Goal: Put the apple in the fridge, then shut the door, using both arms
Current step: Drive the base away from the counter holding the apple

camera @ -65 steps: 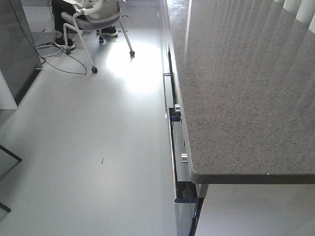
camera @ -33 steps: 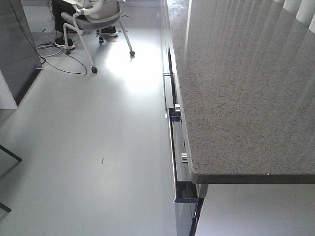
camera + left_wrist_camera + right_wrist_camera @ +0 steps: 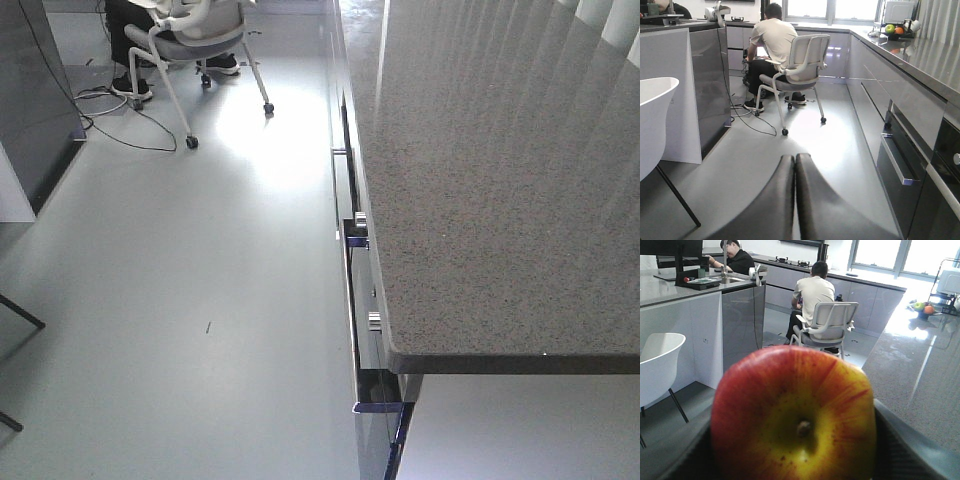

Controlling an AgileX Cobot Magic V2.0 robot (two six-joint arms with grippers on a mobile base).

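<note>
right gripper [image 3: 800, 455] is pinching the apple [image 3: 795, 420] and left gripper [image 3: 795, 165] is pressed together empty, so i'd carry it level and slow since no fridge shows yet.

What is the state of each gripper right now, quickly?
Left gripper: closed, jaws together, holding nothing.
Right gripper: closed on the apple.

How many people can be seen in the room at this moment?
2. A man in a light shirt sits on the wheeled chair, back to the camera; a person in dark clothes is behind the island counter. Others may be hidden.
</note>
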